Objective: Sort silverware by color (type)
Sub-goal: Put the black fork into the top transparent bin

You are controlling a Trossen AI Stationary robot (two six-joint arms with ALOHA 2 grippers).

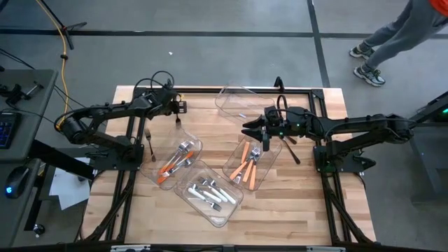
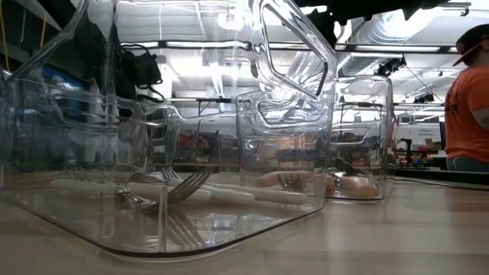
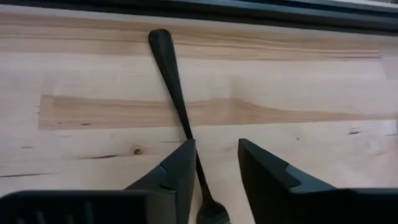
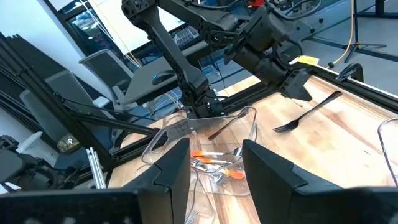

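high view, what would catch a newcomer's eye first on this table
Three clear rectangular plastic bins fan out mid-table, holding silver-headed cutlery: orange-handled pieces in the right one, white-handled pieces in the front one, a mix in the left. A fourth clear bin stands upright near the far edge. The left gripper, open, straddles an all-black fork lying on the wood at far left; the right gripper hangs open over the orange bin.
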